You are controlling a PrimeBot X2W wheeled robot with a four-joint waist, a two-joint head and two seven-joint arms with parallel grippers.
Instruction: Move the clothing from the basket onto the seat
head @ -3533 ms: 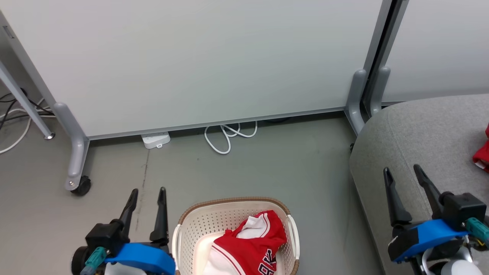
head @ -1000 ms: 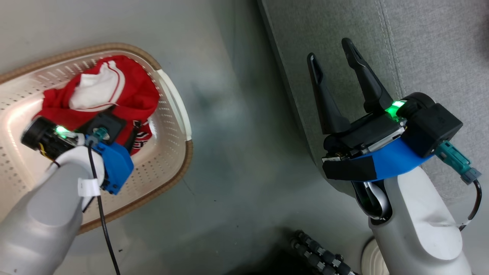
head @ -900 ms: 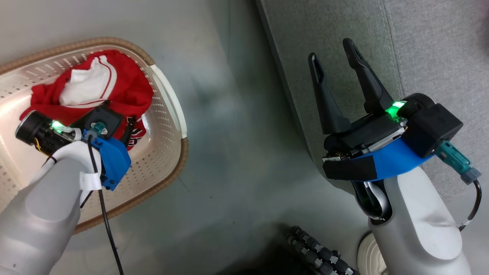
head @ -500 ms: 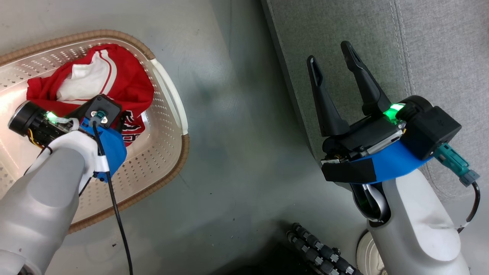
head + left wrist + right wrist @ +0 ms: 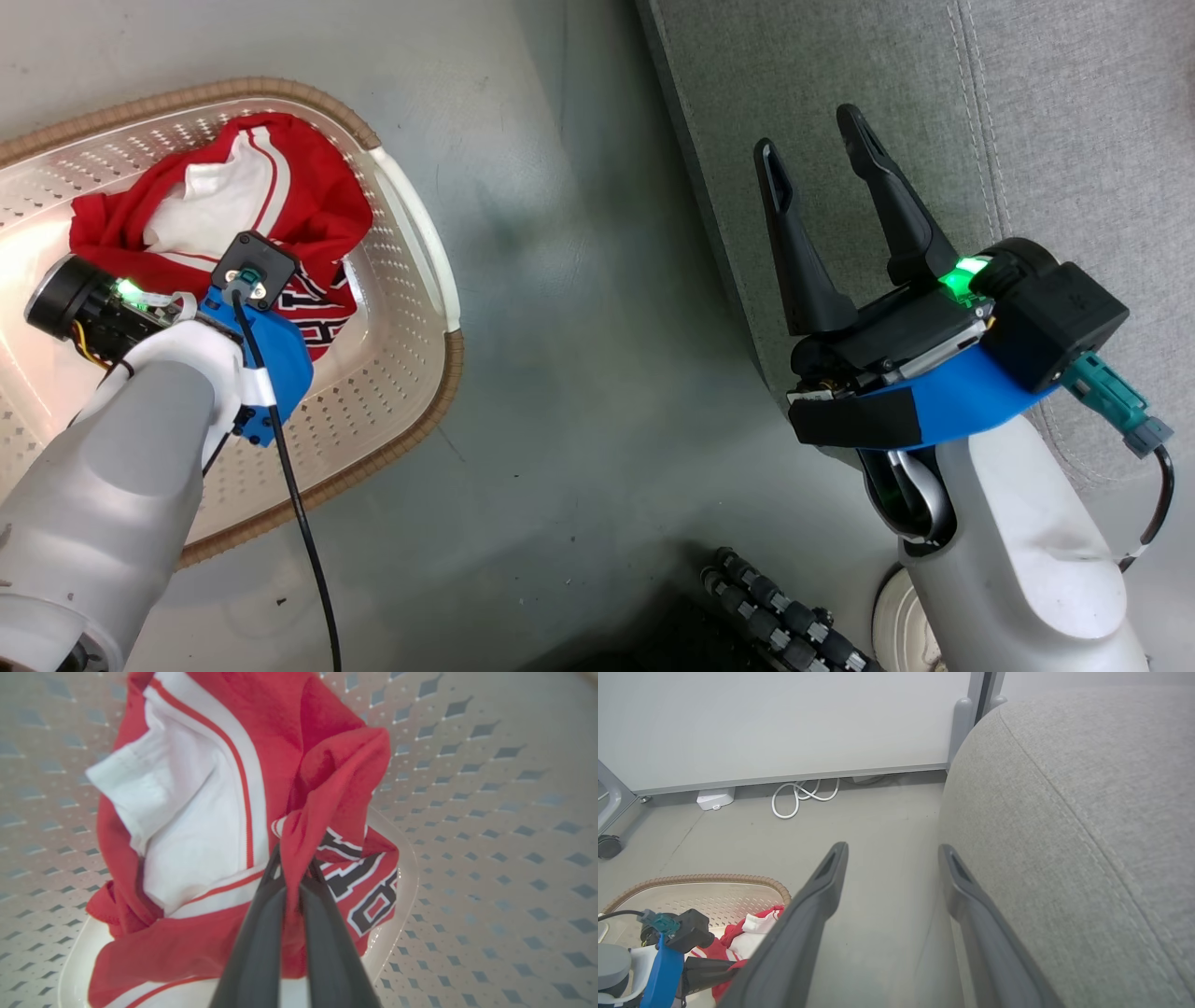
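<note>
Two dark fingers of the left gripper [image 5: 292, 858] are pinched together on a raised fold of the clothing [image 5: 201, 812], beside its dark and white lettering [image 5: 355, 877]. The clothing lies crumpled inside the basket [image 5: 397, 373], which stands on the floor [image 5: 579, 280] near the seat [image 5: 840, 65]. The right gripper [image 5: 808, 131] hangs over the seat's edge, fingers spread, holding nothing. The fabric looks soft, light and limp, so it will likely drape and trail when lifted; a bunched fold like this one seems a sound hold. Counted: one basket, one seat, two grippers, one red heap. Whether that heap is one garment or two cannot be told.
</note>
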